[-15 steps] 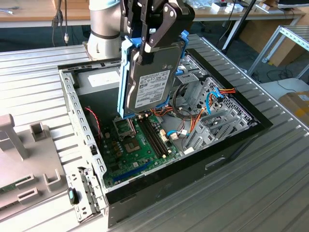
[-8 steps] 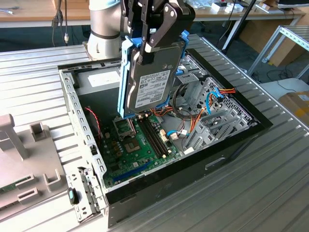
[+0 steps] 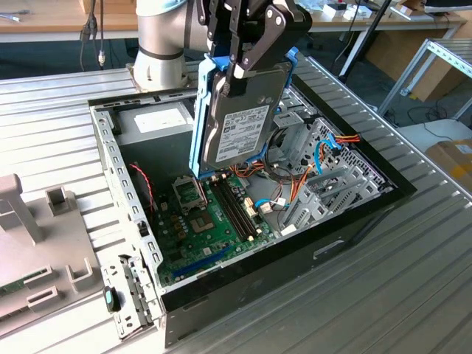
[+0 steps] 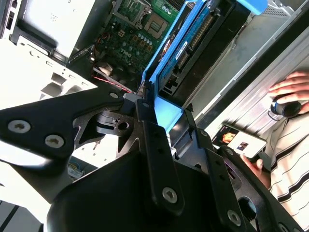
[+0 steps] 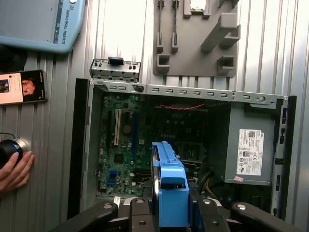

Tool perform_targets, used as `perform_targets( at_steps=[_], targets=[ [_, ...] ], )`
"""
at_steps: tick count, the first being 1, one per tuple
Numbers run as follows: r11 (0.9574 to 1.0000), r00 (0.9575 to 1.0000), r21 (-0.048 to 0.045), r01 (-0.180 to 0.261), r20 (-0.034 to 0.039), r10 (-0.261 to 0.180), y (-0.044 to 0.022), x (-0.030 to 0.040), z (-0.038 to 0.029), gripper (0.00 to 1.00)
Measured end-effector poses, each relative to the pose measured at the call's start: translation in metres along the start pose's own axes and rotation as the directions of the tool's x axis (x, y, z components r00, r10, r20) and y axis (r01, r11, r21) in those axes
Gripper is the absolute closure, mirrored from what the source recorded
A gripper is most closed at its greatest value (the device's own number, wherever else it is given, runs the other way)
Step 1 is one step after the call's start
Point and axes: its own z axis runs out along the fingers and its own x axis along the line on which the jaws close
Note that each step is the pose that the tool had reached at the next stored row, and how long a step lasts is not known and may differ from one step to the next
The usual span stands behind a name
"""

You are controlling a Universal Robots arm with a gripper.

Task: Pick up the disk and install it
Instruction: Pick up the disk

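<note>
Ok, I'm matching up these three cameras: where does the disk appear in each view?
Exterior view: the disk hangs label-out in the end effector, above the open case.
Second wrist view: disk edge-on, before the motherboard.
First wrist view: blue rail end-on, over the case.
Shared landmark: the green motherboard.

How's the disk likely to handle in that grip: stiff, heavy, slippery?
Probably rigid: the disk is a metal slab and shows no sag hanging from the gripper. It is likely dense for its size, so held at one end it might pivot. Its blue rails look plastic and could flex or slip.
</note>
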Motion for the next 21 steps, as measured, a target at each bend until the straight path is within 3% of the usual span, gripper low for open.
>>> perform_targets(
  at_steps=[12,15,21],
  targets=[
    [1.0000,1.0000,0.0000,0.000,0.0000,0.000,-0.0002,0.0000,0.0000,0.64],
    [1.0000,1.0000,0.0000,0.000,0.0000,0.000,-0.0028,0.0004,0.0000,0.64],
    [1.0000,1.0000,0.0000,0.000,0.0001,0.000,-0.0048,0.0109,0.0001,0.64]
  ],
)
